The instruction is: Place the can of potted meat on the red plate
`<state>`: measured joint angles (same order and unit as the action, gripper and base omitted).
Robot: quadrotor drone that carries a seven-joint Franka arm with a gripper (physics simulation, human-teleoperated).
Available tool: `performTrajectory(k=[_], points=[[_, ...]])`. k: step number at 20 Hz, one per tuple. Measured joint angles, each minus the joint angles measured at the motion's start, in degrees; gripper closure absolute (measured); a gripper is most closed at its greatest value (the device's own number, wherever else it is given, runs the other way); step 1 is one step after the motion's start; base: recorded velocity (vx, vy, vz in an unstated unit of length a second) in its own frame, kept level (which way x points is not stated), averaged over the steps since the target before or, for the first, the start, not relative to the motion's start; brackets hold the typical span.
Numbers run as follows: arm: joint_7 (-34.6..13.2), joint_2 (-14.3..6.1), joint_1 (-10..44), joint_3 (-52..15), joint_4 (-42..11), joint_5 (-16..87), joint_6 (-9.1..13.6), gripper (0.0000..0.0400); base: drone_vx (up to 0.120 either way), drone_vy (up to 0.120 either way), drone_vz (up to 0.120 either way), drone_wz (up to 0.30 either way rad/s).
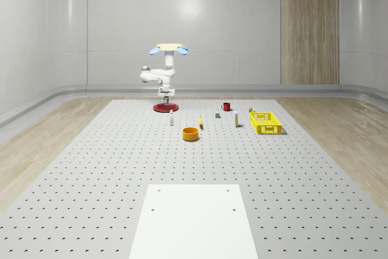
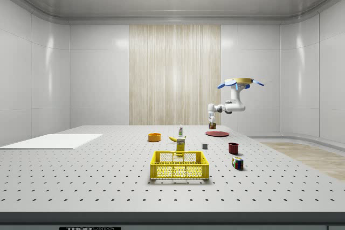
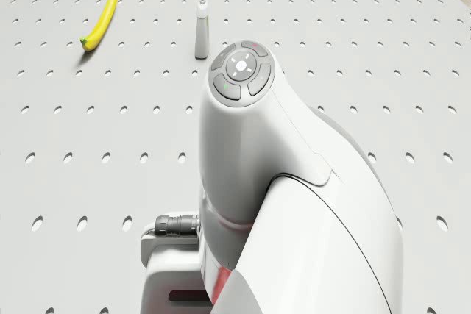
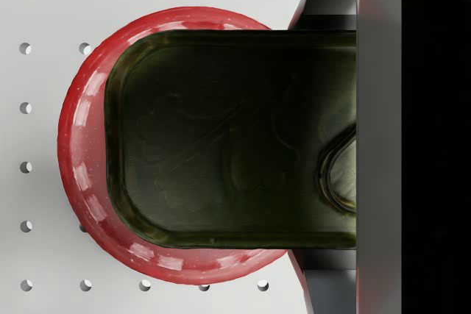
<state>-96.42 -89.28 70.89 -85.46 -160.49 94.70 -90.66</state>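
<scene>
Red plate (image 4: 77, 145) lies on the grey perforated worktop (image 1: 91, 168), and in the wrist view the dark top of the can of potted meat (image 4: 228, 137) sits directly above it, covering most of its middle. The claw (image 1: 165, 93) is closed on the can, which hangs just over the plate (image 1: 165, 108); I cannot tell if the can already touches it. The drone (image 1: 169, 48) hovers above the plate at the far side of the worktop, with the white arm (image 1: 154, 76) bent down under it.

In the whole-scene view, going from left to right, the plate is at about 11 o'clock from the orange bowl (image 1: 191, 133), the banana (image 1: 200, 122) at about 1 o'clock, and the red mug (image 1: 226, 106) and the yellow basket (image 1: 265, 122) are further right.
</scene>
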Motion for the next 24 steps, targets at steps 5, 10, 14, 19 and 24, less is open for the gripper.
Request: performTrajectory(k=[5, 10, 14, 19, 24], points=[[-0.02, -0.42, 0.05, 0.33, 0.03, 0.17, -0.51, 0.0112, 0.000, -0.072, 0.000, 0.000], [-0.04, -0.80, 0.28, 3.16, 0.33, 2.69, -1.86, 0.0113, 0.000, 0.000, 0.000, 0.000], [-0.08, -0.97, 0.56, 5.63, 0.70, 4.93, -2.91, 0.0113, 0.000, 0.000, 0.000, 0.000], [-0.14, -1.03, 0.88, 7.73, 1.10, 6.86, -3.76, 0.0104, 0.000, 0.000, 0.000, 0.000], [-0.11, -1.02, 0.94, 8.15, 1.19, 7.10, -4.02, 0.0027, 0.000, 0.000, 0.000, 0.000]])
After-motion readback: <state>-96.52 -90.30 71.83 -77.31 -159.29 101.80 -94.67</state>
